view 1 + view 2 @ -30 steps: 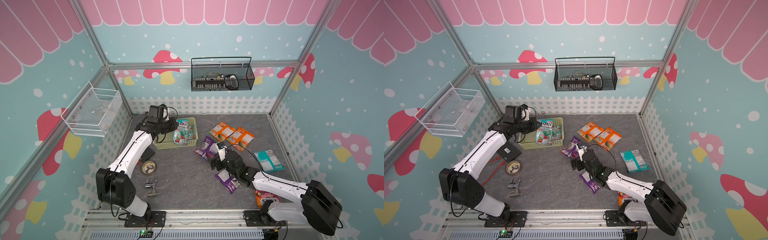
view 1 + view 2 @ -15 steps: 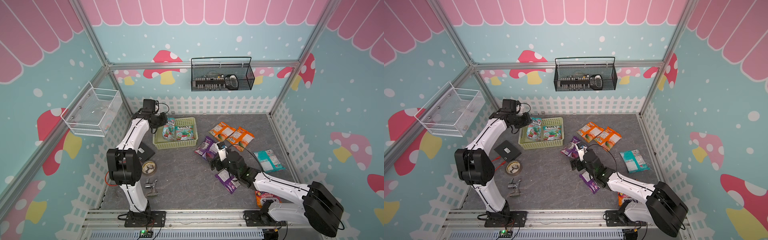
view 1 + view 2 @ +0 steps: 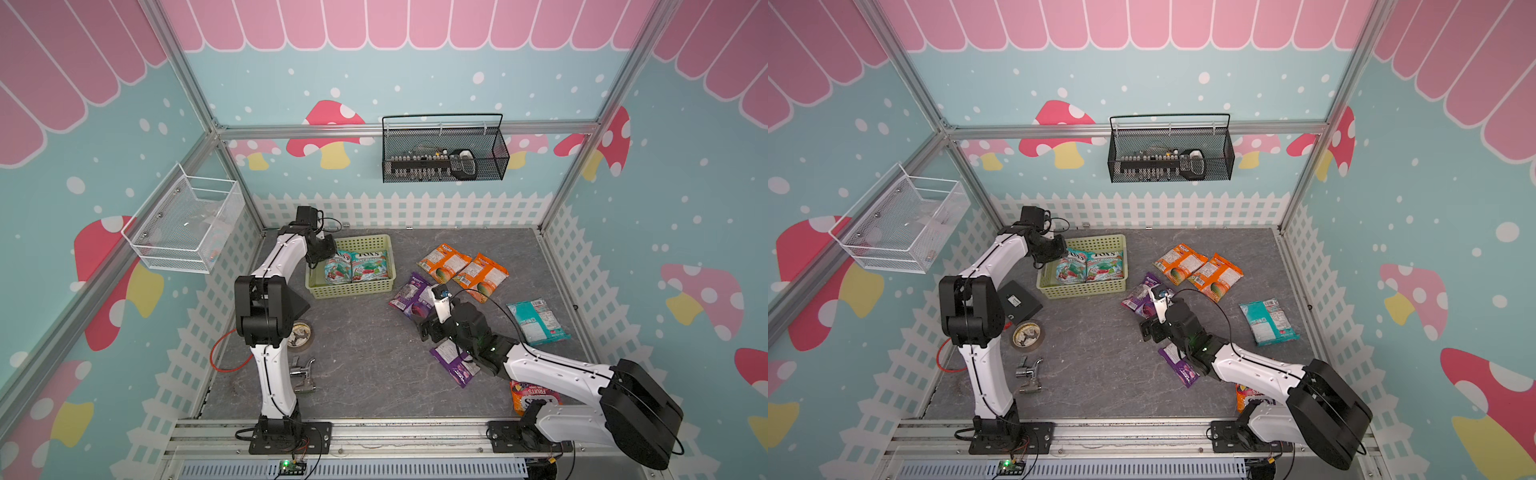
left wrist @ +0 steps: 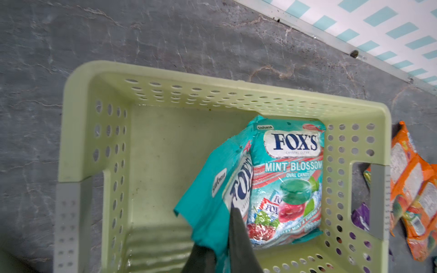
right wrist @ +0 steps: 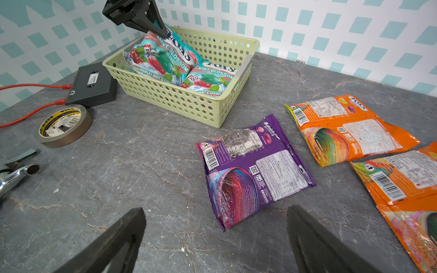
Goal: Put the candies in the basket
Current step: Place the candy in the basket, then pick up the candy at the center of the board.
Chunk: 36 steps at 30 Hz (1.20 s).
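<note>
Jaws of the left arm (image 3: 282, 257), in a top view: all but closed, pinching the held teal bag (image 3: 337, 268) by its edge inside the basket (image 3: 351, 291). The basket stands near the back left corner of the bench (image 3: 365, 374). This arm reaches forward with its elbow raised and its wrist bent down over the basket's left end. A second teal bag (image 3: 370, 266) lies flat in the basket's right half. Jaws of the right arm (image 3: 552, 370): wide apart and empty, held low near the bench middle, just short of a purple bag (image 3: 409, 297). The forearm stretches low over another purple bag (image 3: 455, 368). Also outside the basket are two orange bags (image 3: 442, 264), a face-down teal bag (image 3: 536, 320) and a FOX'S Fruits bag (image 3: 532, 395) at the front right edge.

Left wrist view: the held teal bag (image 4: 212, 189) hangs tilted, its lower part leaning on the second teal bag (image 4: 290, 179). The basket (image 4: 212, 80) floor beside them is bare.

Assessment: this is a release step. The bag is best tipped toward the bare half before letting go, so that it lands flat rather than propped on its neighbour. The jaws should then open fully and lift straight up, as glossy foil may cling and drag.

Right wrist view: the purple bag (image 5: 250, 170) lies flat, label side up, just beyond the spread fingers (image 5: 113, 238).
</note>
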Available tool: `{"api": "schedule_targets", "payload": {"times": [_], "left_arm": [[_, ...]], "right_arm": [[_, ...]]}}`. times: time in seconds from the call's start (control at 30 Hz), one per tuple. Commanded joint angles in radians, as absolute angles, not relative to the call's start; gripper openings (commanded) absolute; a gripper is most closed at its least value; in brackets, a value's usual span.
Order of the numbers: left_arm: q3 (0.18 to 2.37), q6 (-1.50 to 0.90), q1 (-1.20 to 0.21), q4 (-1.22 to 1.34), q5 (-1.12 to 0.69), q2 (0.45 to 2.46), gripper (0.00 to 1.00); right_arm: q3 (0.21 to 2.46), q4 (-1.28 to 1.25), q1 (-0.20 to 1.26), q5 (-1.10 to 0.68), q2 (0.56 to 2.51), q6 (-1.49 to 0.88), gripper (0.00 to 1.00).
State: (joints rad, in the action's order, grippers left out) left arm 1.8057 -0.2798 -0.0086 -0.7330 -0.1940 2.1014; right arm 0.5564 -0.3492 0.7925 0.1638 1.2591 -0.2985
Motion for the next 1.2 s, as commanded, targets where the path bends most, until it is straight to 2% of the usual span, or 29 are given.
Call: {"api": "schedule_targets", "payload": {"times": [0.0,0.03,0.13,0.33,0.5,0.73,0.93,1.03,1.17], "left_arm": [[1.837,-0.268,-0.005,-0.737,-0.101,2.118,0.22],[1.839,-0.268,-0.006,-0.738,-0.089,2.118,0.28],[1.839,-0.267,-0.005,-0.737,-0.046,2.109,0.37],[1.818,-0.272,-0.009,-0.723,0.019,2.045,0.45],[1.714,-0.308,-0.022,-0.679,0.056,1.931,0.54],[1.474,-0.374,-0.033,-0.581,-0.055,1.699,0.57],[1.214,-0.426,-0.054,-0.482,-0.249,1.452,0.59],[1.081,-0.450,-0.081,-0.416,-0.321,1.315,0.59],[0.906,-0.498,-0.130,-0.336,-0.395,1.164,0.56]], "right_arm": [[0.552,-0.369,0.788,0.165,1.271,-0.287,0.98],[0.552,-0.370,0.789,0.167,1.271,-0.287,0.98],[0.551,-0.370,0.788,0.170,1.269,-0.287,0.98],[0.551,-0.368,0.788,0.171,1.270,-0.290,0.98],[0.553,-0.367,0.789,0.174,1.275,-0.305,0.98],[0.603,-0.284,0.784,0.238,1.303,-0.400,0.97],[0.668,-0.124,0.758,0.251,1.321,-0.550,0.95],[0.662,-0.104,0.709,0.203,1.335,-0.631,0.89],[0.630,-0.182,0.588,0.035,1.379,-0.729,0.78]]}}
